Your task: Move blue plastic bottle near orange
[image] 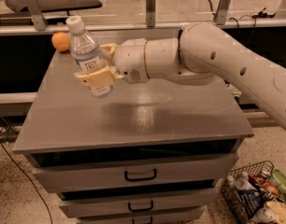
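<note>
The blue plastic bottle (88, 56) is clear with a white cap and a pale label with a dark square logo. My gripper (97, 64) is shut on its lower half and holds it tilted, lifted above the grey cabinet top (133, 120), cap leaning to the upper left. The orange (60, 41) sits on the far left corner of the cabinet top, just left of and behind the bottle. My white arm (203, 55) reaches in from the right. The blue soda can is hidden behind the arm.
The cabinet has several drawers with dark handles (140, 175) at its front. A wire basket (255, 197) with groceries stands on the floor at the lower right. A glass barrier with metal posts (151, 6) runs behind the cabinet.
</note>
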Robot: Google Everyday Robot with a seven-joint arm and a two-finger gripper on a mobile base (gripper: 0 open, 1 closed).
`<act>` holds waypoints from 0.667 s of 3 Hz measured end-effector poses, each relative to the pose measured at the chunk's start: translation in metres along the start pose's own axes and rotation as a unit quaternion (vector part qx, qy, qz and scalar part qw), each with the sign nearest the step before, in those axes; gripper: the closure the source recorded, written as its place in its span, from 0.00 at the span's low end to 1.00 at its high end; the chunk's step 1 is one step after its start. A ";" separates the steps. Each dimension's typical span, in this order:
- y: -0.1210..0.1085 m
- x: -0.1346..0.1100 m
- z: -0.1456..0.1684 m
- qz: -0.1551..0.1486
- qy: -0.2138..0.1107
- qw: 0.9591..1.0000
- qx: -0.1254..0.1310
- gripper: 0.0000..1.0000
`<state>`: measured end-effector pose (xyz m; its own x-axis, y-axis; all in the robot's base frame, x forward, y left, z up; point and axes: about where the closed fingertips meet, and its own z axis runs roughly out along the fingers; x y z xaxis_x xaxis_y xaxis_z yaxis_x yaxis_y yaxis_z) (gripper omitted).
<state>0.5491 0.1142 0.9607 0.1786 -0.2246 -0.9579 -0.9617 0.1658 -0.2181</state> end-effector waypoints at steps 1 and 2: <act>-0.012 0.002 0.002 -0.008 -0.001 1.000 -0.002 1.00; -0.064 0.009 -0.016 -0.033 0.016 0.999 0.032 1.00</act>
<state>0.6094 0.0860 0.9689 0.2336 -0.2682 -0.9346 -0.9326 0.2100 -0.2934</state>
